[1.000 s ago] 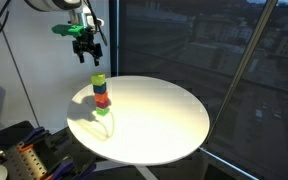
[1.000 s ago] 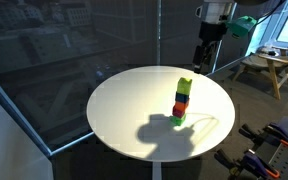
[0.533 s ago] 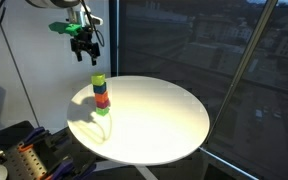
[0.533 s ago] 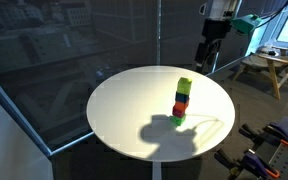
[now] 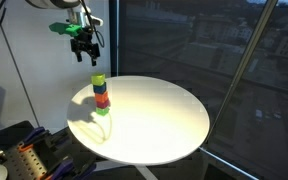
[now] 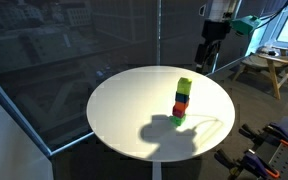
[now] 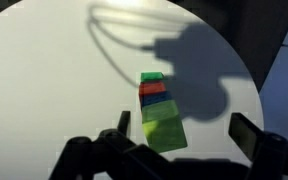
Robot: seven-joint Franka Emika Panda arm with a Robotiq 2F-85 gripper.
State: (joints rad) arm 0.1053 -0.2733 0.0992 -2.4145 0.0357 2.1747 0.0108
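Note:
A stack of coloured blocks point(image 5: 100, 93) stands on the round white table point(image 5: 154, 120): yellow-green on top, then blue, red and green at the bottom. It also shows in an exterior view point(image 6: 182, 100) and from above in the wrist view point(image 7: 158, 110). My gripper point(image 5: 86, 51) hangs high above and a little to the side of the stack, also seen in an exterior view point(image 6: 206, 60). Its fingers point(image 7: 184, 130) are spread wide and hold nothing.
The table point(image 6: 134, 110) stands by dark glass windows. A wooden armchair point(image 6: 265, 68) stands behind the arm. Dark equipment with orange parts point(image 5: 19, 155) sits low beside the table. The arm's shadow lies on the tabletop point(image 7: 174, 60).
The gripper has shifted slightly sideways between one second ago and half a second ago; since then nothing has moved.

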